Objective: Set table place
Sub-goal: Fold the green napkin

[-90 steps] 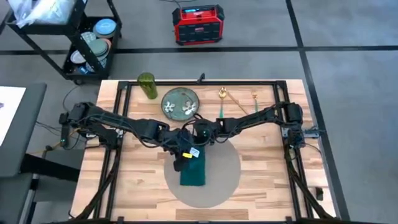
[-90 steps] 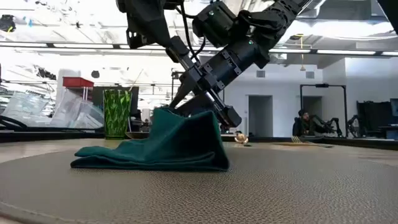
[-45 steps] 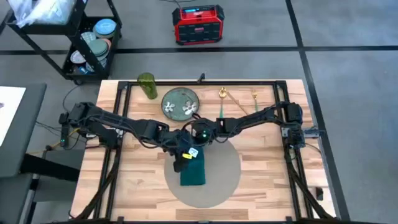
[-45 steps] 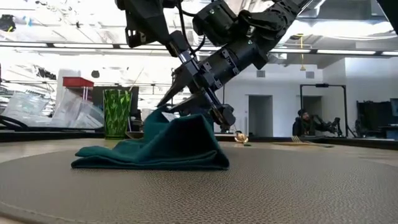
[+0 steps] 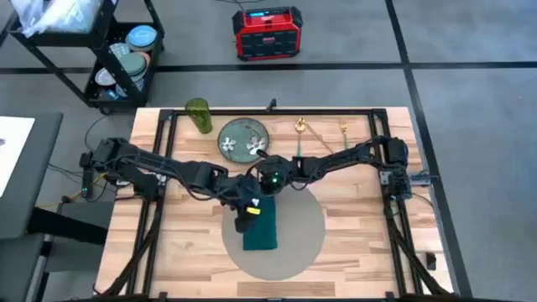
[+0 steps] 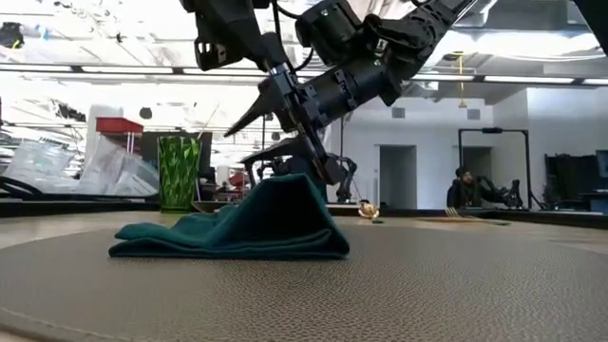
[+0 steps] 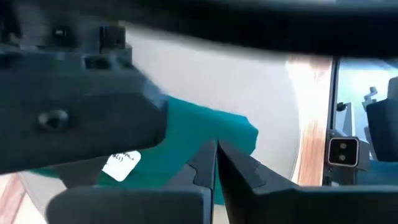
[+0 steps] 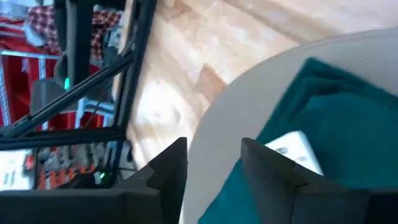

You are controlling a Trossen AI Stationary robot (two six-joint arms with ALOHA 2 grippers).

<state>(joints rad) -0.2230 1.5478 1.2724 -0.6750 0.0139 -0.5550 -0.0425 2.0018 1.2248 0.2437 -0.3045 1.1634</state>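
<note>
My left hand [image 7: 216, 163], fingers pressed together, and right hand [image 8: 214, 163], fingers apart, hover above the folded teal napkin [image 5: 260, 228] on the placemat [image 5: 304, 220].

both arms [image 5: 210, 174] crowd above the napkin [image 5: 261, 228]; placemat's [image 5: 306, 220] right half lies open.

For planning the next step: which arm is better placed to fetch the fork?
Right. The fork lies on the right arm's side of the table, and the right pincer hangs open and empty over the napkin.
</note>
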